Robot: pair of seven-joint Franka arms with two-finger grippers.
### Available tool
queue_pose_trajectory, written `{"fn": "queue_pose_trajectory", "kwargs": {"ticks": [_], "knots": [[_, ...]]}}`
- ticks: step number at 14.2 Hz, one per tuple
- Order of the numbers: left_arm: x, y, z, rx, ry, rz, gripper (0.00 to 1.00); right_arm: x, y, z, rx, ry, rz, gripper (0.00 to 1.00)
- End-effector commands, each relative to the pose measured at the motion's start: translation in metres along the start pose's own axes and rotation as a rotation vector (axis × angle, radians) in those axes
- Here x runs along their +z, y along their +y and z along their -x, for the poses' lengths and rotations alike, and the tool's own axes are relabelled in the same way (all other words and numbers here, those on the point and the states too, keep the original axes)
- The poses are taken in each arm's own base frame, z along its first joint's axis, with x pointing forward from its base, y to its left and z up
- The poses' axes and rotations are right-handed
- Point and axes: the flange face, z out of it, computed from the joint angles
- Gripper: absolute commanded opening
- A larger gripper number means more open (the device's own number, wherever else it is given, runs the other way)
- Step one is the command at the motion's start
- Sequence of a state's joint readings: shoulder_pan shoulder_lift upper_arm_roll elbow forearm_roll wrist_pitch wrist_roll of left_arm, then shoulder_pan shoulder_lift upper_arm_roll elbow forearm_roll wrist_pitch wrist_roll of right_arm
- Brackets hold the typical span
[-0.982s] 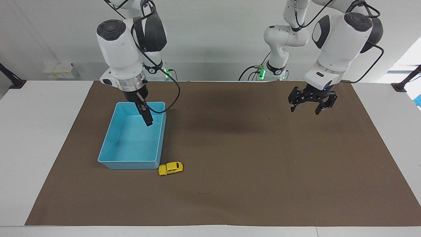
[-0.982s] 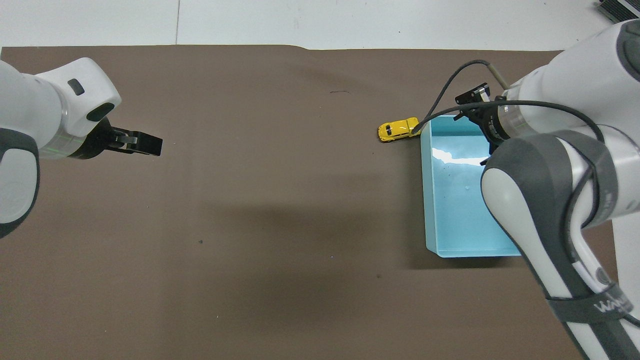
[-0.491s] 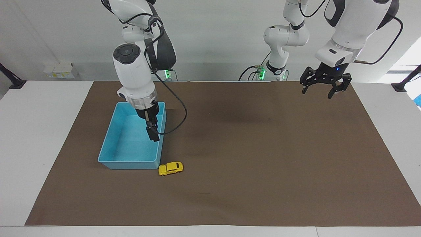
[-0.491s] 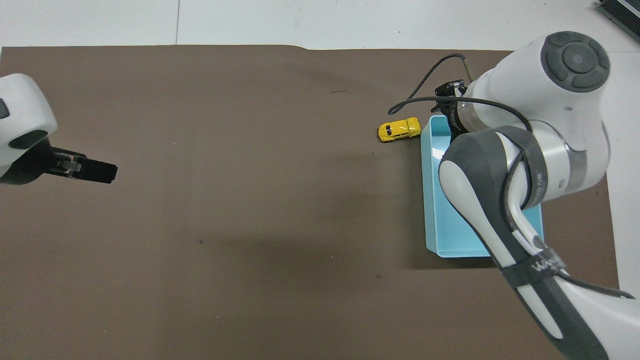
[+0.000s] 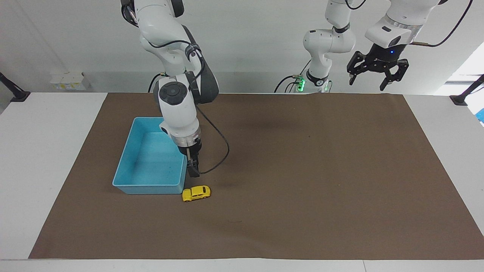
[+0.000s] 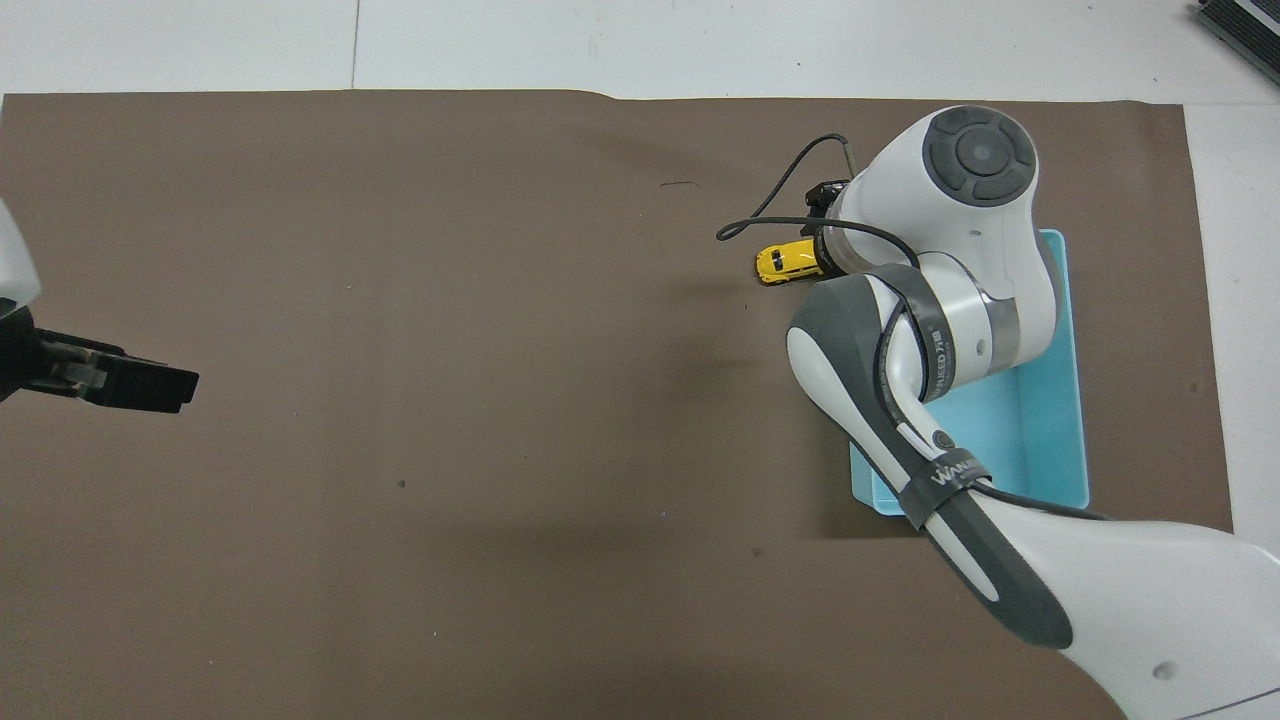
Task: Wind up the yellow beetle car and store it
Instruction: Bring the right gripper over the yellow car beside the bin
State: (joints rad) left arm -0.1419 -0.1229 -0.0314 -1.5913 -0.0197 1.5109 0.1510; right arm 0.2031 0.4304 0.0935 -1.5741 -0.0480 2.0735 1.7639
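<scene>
Facing view: yellow beetle car (image 5: 196,193) sits on its wheels on the brown mat (image 5: 302,181), just beside the blue bin (image 5: 130,166), at the bin's corner farthest from the robots and toward the left arm's end. Car looks close to that corner; touching or a hair apart, cannot tell. Bin holds nothing visible, and its walls stand higher than the car.

Right gripper (image 5: 193,170) hangs low over the mat beside the bin's side wall, pointing down, above a spot slightly nearer the robots than the car, not touching it. It is seen edge-on, so the finger gap does not show directly; fingers are released and nothing is in them. A black cable (image 5: 217,151) loops off the wrist on the side away from the bin.

Overhead view: right arm's wrist and forearm (image 6: 930,290) cover much of the bin (image 6: 1060,440) and the car's bin-side end; only the rest of the car (image 6: 783,264) shows.

Left gripper (image 5: 377,70) waits high over the mat, about midway between its robot-side and far edges, at the left arm's end, well apart from the bin, fingers spread, holding nothing; also seen at the frame edge from overhead (image 6: 130,378).

From the bin toward the left arm's end, mat is wide open. Mat edge farthest from the robots lies well apart from the car.
</scene>
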Motion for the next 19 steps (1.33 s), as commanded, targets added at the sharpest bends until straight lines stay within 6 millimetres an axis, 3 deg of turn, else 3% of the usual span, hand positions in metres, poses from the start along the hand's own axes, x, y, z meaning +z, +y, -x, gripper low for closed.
{"fn": "queue_pose_trajectory", "kwargs": {"ticks": [1,7,12,14,15,17,19], "knots": [[-0.001,-0.004,0.010,0.000,-0.022,-0.004,1.00,0.019,-0.009,-0.003,0.035,0.013,-0.012,1.00],[0.012,-0.006,0.008,-0.009,-0.040,-0.001,1.00,0.063,-0.018,-0.007,0.001,0.054,-0.037,1.00],[0.025,-0.023,-0.003,-0.003,-0.026,0.028,1.00,0.096,-0.023,-0.012,-0.021,0.077,-0.056,1.00],[0.027,-0.026,-0.001,-0.014,-0.030,0.028,1.00,0.098,-0.024,-0.012,-0.022,0.074,-0.062,1.00],[0.027,-0.026,-0.001,-0.014,-0.030,0.028,1.00,0.098,-0.023,-0.009,-0.026,0.073,-0.064,0.86],[0.027,-0.026,0.000,-0.008,-0.033,0.029,1.00,0.098,-0.023,-0.003,-0.036,0.072,-0.065,0.00],[0.027,-0.026,-0.001,-0.009,-0.038,0.029,1.00,0.097,-0.022,0.000,-0.047,0.077,-0.060,0.00]]}}
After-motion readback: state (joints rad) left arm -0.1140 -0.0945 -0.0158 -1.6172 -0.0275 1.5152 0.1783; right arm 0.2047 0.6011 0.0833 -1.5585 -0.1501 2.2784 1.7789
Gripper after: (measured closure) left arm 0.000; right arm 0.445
